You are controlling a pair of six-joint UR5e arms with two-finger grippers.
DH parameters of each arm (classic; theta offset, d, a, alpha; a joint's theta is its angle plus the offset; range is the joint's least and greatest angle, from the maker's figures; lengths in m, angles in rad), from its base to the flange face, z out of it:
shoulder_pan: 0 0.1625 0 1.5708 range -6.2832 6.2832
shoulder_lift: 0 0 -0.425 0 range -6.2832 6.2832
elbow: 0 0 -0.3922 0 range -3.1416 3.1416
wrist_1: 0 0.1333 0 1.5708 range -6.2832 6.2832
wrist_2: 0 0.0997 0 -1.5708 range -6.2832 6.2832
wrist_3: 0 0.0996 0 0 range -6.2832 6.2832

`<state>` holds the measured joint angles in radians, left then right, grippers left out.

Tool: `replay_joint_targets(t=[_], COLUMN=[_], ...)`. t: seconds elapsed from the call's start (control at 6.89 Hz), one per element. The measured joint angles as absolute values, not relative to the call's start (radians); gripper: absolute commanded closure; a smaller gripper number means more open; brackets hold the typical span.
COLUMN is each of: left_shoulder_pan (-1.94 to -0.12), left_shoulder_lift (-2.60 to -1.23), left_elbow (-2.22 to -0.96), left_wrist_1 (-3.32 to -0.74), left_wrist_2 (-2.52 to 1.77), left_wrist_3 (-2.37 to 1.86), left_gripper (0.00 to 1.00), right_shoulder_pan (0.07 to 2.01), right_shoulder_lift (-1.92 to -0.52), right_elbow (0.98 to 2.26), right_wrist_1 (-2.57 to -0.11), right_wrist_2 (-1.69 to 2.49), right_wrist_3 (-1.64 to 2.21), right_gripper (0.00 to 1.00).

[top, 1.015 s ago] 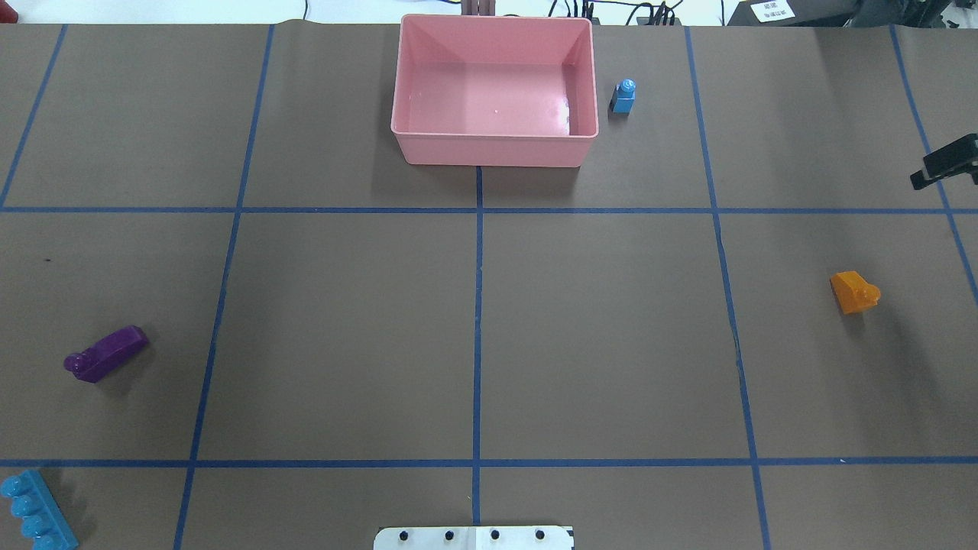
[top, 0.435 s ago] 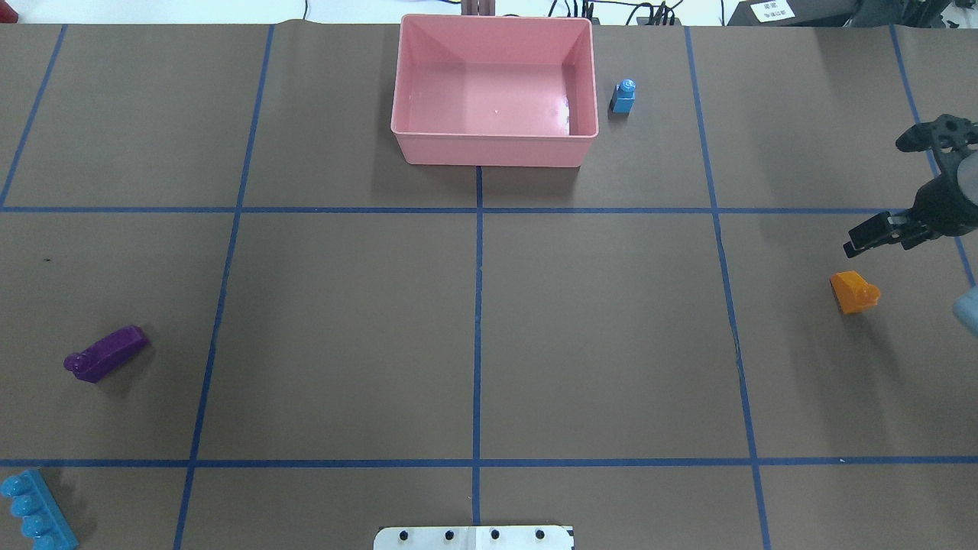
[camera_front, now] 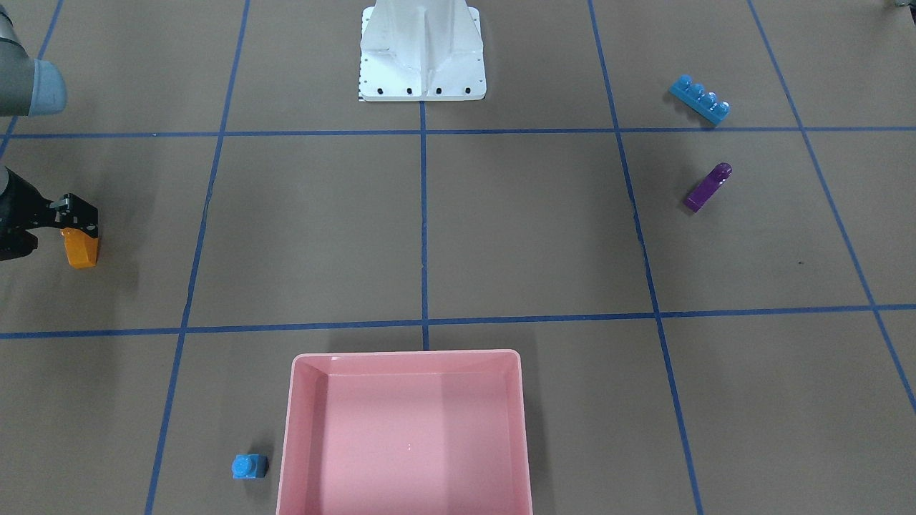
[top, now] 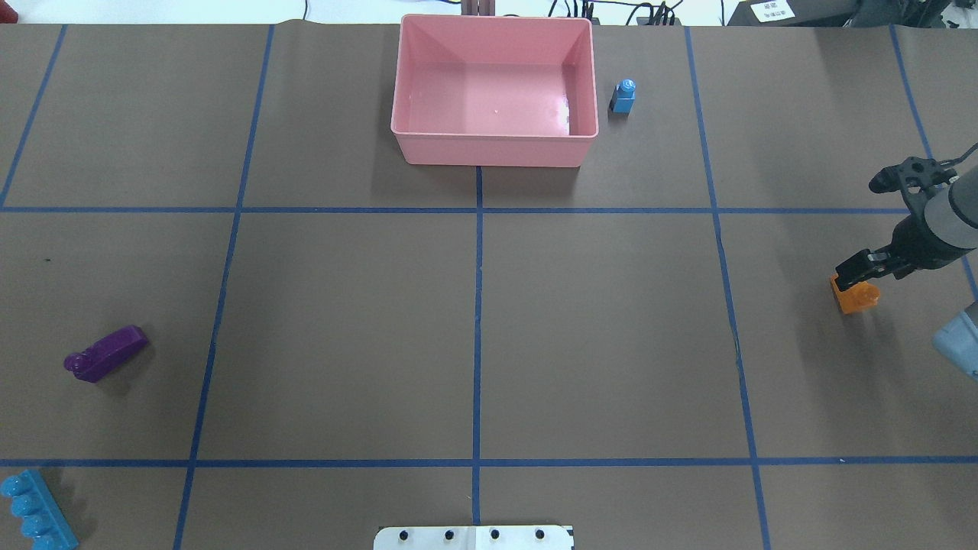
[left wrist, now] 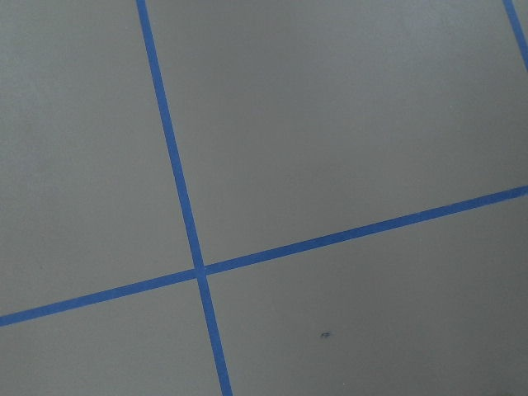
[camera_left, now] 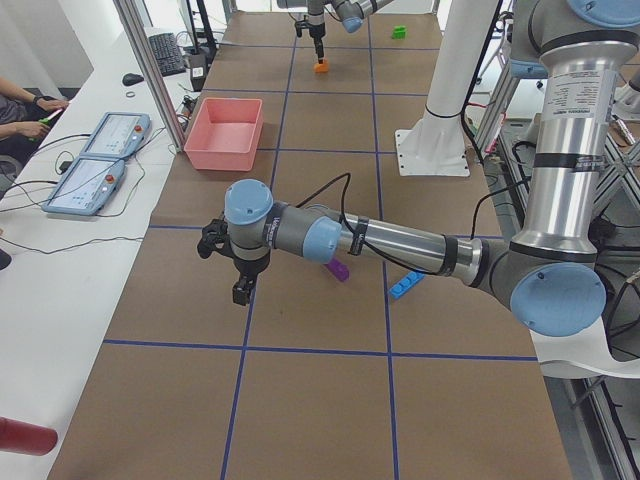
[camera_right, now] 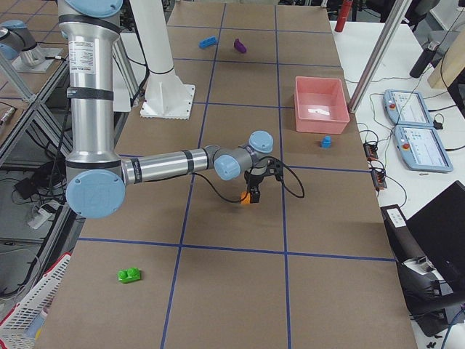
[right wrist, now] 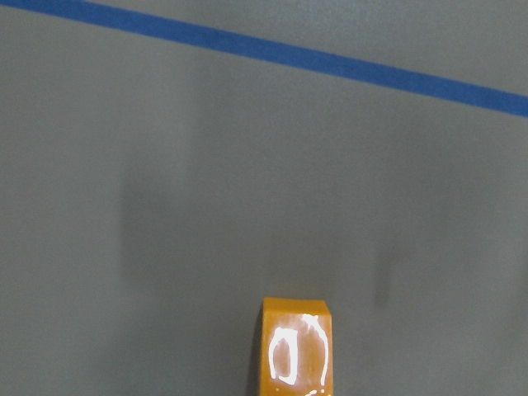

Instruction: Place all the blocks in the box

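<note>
Inspector: Right gripper [top: 854, 272], state?
Assessor: Close over the orange block [top: 857, 296], which lies well apart from the box [top: 493, 156], to its right and nearer the robot. Its opening cannot be told.
Inspector: Left gripper [camera_left: 240, 292]?
Assessor: Hangs above the table [top: 611, 344], well left of the box; opening cannot be told.
Inspector: Margins?
Assessor: Box sits at the table's far edge. Small blue block [top: 623, 98] stands just beside its right wall, apart. Brown surface and tape lines span box to orange block.
</note>
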<state>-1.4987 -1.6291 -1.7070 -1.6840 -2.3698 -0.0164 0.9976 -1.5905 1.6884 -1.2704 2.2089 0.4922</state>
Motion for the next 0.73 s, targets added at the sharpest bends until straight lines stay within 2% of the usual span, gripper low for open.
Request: replay_joint_targets(t=[0.15, 0.29, 0.44, 0.73], left_shoulder_pan=[-1.499, -1.499, -1.499, -1.498], left_shoulder_lift=[-1.628, -1.628, -1.628, -1.628], left_elbow=[-1.707, -1.708, -1.709, -1.710], left_wrist_1=[-1.691, -1.694, -1.695, -1.695], left_wrist_2=[-2.370, -2.370, -2.370, -2.370], left_wrist_3=[-0.018, -0.019, -0.019, -0.020], left_gripper=[0.00, 0.00, 0.00, 0.00], right_shoulder_pan=[0.985, 0.975, 0.969, 0.966], right_shoulder_lift=[-1.586, -1.578, -1.572, -1.570], right_elbow=[1.666, 1.643, 1.630, 1.623], right_wrist_1=[-1.270, -1.269, -1.269, -1.272], right_wrist_2=[2.208, 2.209, 2.212, 2.224], right_wrist_3=[0.487, 0.477, 0.473, 0.471], right_gripper=[0.03, 0.43, 0.99, 1.00])
